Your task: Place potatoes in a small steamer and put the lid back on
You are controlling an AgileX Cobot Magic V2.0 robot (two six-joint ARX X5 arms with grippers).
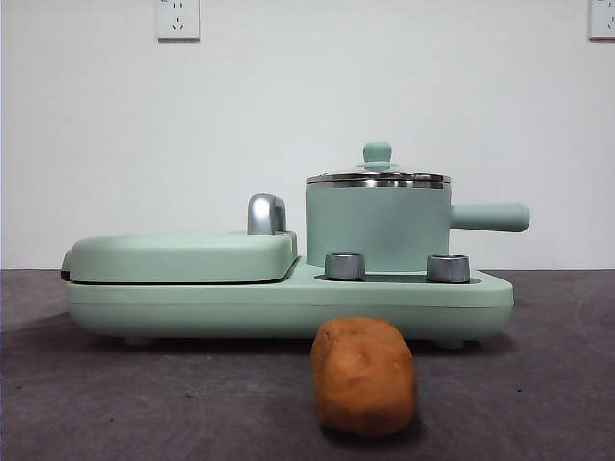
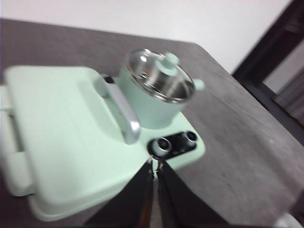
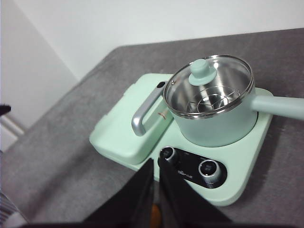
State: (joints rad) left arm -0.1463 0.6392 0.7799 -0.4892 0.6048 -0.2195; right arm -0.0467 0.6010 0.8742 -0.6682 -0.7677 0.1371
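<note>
The orange-brown potato [image 1: 365, 376] lies on the dark table in front of the appliance. The mint-green steamer pot [image 1: 377, 229] stands on the appliance's right side with its handle pointing right. The glass lid [image 1: 378, 177] with the mint knob sits on it. Neither gripper shows in the front view. My left gripper [image 2: 155, 164] is shut and empty, high above the appliance, with the pot [image 2: 147, 107] beyond it. My right gripper [image 3: 156, 161] is shut and empty, high over the front of the appliance. A sliver of the potato [image 3: 155, 216] shows between its jaws. The pot [image 3: 213, 124] and lid [image 3: 204, 76] lie beyond.
The flat mint griddle cover [image 1: 183, 255] with a chrome handle [image 1: 266, 214] fills the appliance's left half. Two steel control knobs [image 1: 345, 266] stick out below the pot. Wall sockets [image 1: 178, 19] are on the white wall behind. The table edge shows in the left wrist view [image 2: 223, 66].
</note>
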